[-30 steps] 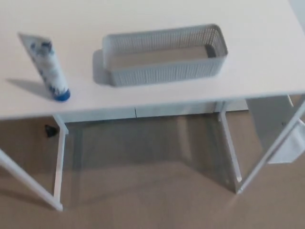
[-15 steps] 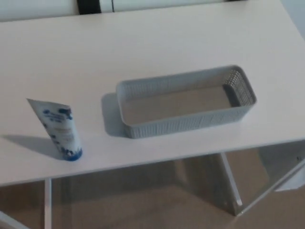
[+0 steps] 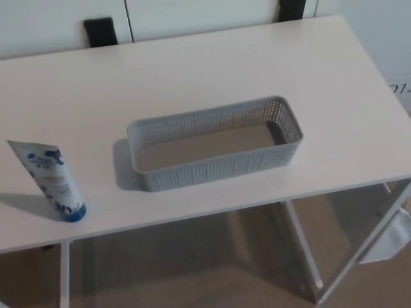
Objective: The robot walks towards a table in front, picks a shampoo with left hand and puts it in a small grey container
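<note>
A white shampoo tube with blue print stands on its blue cap near the front left edge of the white table. A small grey mesh container lies lengthwise at the table's middle, to the right of the tube; nothing lies inside it. Neither of my hands shows in the head view.
The table's front edge runs across the lower part of the picture, with white legs and tan floor below. White cabinet fronts with two black handles stand behind the table. A white object hangs at the lower right.
The whole picture has shifted: the camera has tilted up, so more of the tabletop and the wall behind it show. The tube and container have not moved on the table.
</note>
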You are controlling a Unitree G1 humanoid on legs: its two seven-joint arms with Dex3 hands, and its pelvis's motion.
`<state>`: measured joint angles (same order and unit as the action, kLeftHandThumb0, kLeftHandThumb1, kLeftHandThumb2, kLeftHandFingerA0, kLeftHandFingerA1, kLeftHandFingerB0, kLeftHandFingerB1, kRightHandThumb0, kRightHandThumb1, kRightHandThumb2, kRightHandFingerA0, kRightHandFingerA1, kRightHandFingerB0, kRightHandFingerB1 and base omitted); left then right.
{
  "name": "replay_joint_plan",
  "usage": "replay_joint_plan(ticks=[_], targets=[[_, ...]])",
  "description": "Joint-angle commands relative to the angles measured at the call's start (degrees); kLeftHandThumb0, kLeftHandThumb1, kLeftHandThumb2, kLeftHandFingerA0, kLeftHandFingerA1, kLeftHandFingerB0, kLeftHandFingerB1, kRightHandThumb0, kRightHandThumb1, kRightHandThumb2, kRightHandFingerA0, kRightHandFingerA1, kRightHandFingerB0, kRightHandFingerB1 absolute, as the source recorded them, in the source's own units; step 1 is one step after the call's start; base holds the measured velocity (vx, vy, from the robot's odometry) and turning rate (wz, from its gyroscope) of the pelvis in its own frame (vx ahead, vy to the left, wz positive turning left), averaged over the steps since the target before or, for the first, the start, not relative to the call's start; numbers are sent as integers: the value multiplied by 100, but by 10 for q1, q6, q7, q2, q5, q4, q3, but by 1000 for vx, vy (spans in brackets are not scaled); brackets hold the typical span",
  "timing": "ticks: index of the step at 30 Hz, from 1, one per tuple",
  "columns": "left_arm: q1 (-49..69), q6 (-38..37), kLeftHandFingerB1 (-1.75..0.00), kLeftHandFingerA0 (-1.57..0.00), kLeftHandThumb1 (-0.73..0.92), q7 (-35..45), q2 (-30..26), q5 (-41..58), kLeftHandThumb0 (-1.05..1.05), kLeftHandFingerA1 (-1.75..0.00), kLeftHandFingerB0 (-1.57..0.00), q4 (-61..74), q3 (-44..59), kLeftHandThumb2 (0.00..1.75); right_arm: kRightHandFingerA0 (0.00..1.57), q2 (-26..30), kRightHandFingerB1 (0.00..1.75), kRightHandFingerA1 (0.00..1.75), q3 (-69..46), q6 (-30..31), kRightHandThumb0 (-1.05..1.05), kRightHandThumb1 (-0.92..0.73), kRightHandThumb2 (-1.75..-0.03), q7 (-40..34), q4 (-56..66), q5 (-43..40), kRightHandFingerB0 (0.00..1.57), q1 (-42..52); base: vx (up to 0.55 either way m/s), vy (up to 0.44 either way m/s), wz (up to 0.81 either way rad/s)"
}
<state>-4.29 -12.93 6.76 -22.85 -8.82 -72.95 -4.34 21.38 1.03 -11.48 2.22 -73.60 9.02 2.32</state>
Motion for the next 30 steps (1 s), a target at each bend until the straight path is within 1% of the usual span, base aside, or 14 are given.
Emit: replay_joint_plan(ticks=[1, 6, 13, 16, 17, 18, 19, 20, 21, 22, 24, 25, 28, 30], targets=[[3, 6, -36, -28, 69, 18, -20, -17, -41, -47, -36, 2, -10, 61, 70, 2, 39, 47, -5, -4, -25, -73, -61, -6, -1, -1, 51, 11, 5, 71, -19], [6, 6, -36, -27, 68, 43, -24, -11, -41, -49, -35, 17, -15, 61, 67, 10, 39, 46, -11, -4, -26, -71, -60, -1, -3, -3, 50, 11, 50, 158, -4], [28, -6, -31, -29, 67, 65, -38, 2, -41, -47, -26, 38, -1, 61, 67, 9, 39, 47, -6, -3, -26, -71, -61, -3, 0, 2, 50, 15, 14, 84, 10], [49, -7, -30, -29, 67, 88, -43, 10, -40, -46, -24, 79, 4, 61, 68, 14, 39, 46, -6, -3, -26, -71, -61, -3, 1, 3, 50, 17, 9, -12, 2], [66, -11, -29, -28, 66, 98, -48, 18, -44, -52, -23, 105, 10, 61, 70, 15, 39, 47, -4, -4, -27, -72, -61, -3, 2, 5, 50, 18, -106, -95, 3], [91, -18, -29, -28, 66, 114, -55, 29, -44, -52, -23, 143, 18, 61, 70, 17, 39, 47, -1, -6, -27, -72, -61, -4, 5, 7, 50, 20, -67, -100, 4], [100, -15, -29, -28, 65, 117, -56, 32, -43, -49, -22, 160, 23, 60, 64, 18, 50, 57, -2, -8, -35, -62, -79, -2, 7, 6, 47, 22, -36, -100, -5], [112, -11, -29, -28, 65, 121, -56, 37, -43, -49, -22, 179, 28, 60, 64, 19, 50, 57, -3, -10, -35, -62, -79, -1, 10, 4, 47, 25, -22, -87, 0], [154, -42, -42, -24, 50, 129, -67, 50, -53, -55, -15, 218, 43, 81, 67, 18, 39, 46, -5, -10, -26, -72, -61, 0, 11, 1, 50, 28, 6, -81, 2], [174, -48, -28, -31, 65, 132, -70, 57, -50, -47, -19, 238, 52, 60, 68, 18, 39, 46, -5, -10, -27, -72, -61, 0, 9, 2, 51, 29, 0, 0, 0], [223, -55, -29, -34, 65, 138, -73, 78, -51, -43, -18, 282, 82, 65, 67, 18, 39, 46, -3, -7, -27, -73, -61, 0, 1, 4, 49, 25, 0, 0, 0], [242, -53, -27, -32, 63, 144, -74, 89, -48, -40, -17, 300, 96, 59, 66, 17, 39, 46, -3, -5, -27, -73, -61, 1, 0, 5, 49, 23, 0, 0, 0], [283, -41, -28, -30, 58, 176, -65, 135, -47, -40, -18, 328, 145, 59, 67, 12, 39, 46, 0, -2, -27, -72, -61, -3, -6, 8, 49, 16, 0, 0, 0], [303, -43, -27, -32, 56, 188, -62, 149, -48, -39, -18, 340, 164, 57, 67, 11, 39, 46, 1, -2, -27, -72, -61, -4, -8, 9, 49, 14, 0, 0, 0]])
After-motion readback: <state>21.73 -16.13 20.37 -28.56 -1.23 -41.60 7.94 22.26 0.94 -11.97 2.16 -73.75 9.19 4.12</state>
